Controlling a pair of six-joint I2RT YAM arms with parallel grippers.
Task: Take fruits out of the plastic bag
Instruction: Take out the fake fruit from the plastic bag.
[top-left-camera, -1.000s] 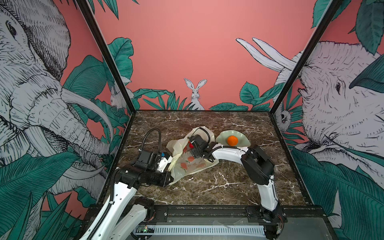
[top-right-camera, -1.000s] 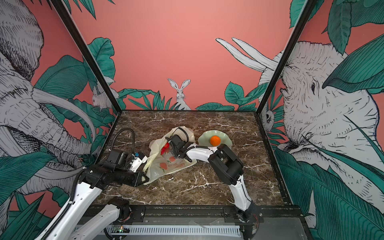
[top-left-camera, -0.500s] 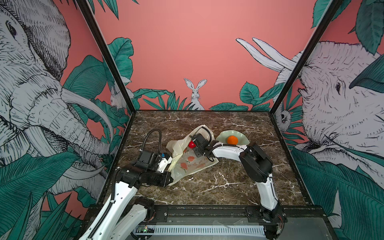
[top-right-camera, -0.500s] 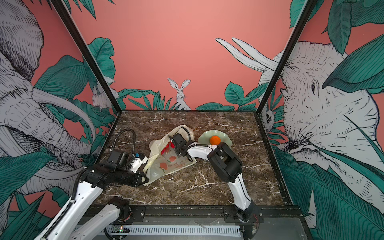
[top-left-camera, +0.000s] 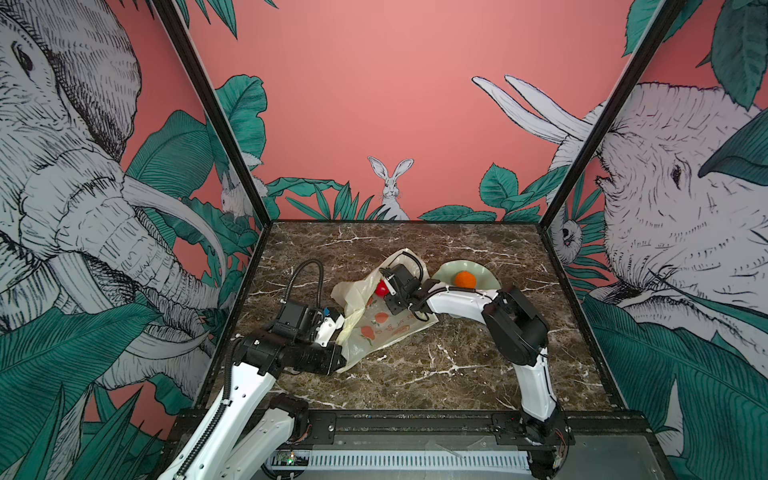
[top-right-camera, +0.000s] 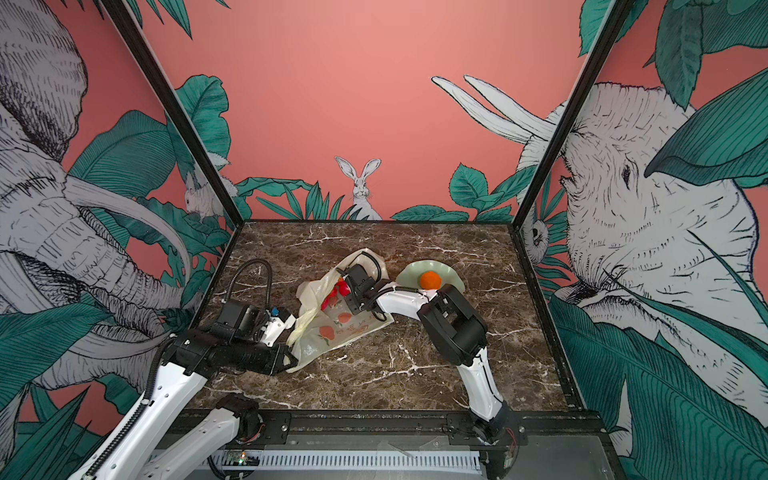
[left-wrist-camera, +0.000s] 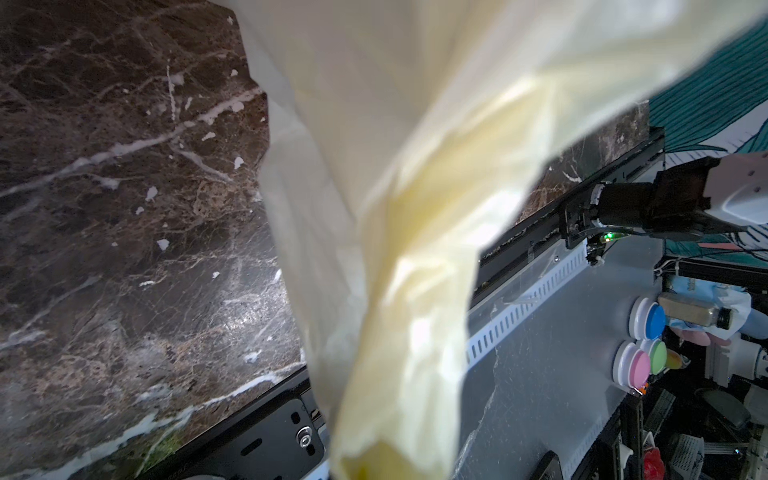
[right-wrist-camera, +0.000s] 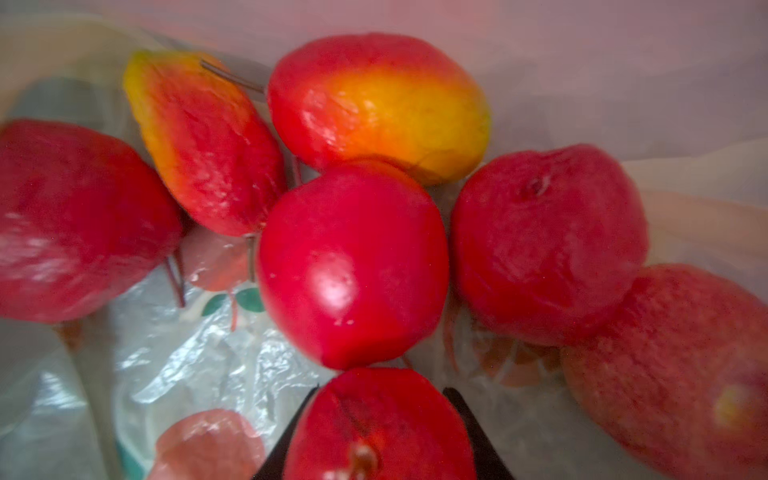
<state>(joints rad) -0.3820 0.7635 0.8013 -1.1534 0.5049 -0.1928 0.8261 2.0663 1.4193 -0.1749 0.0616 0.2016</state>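
The plastic bag (top-left-camera: 376, 328) is seen lying on the worktop (top-left-camera: 436, 361) a little left of the frame's centre in both top views. Its bunched handle end is pinched at the lower left by the left pincer (top-left-camera: 337, 332), which is clamped tight on the film. The right pincer (right-wrist-camera: 380, 390) is set inside the bag's mouth, and a red fruit (right-wrist-camera: 378, 428) is gripped between its dark fingers (right-wrist-camera: 473, 436) (stem toward the camera). Six more fruits (right-wrist-camera: 353, 266) are crowded just beyond it, inside the bag. An orange (top-left-camera: 464, 279) is found on the pale green dish (top-left-camera: 442, 272), right of the bag.
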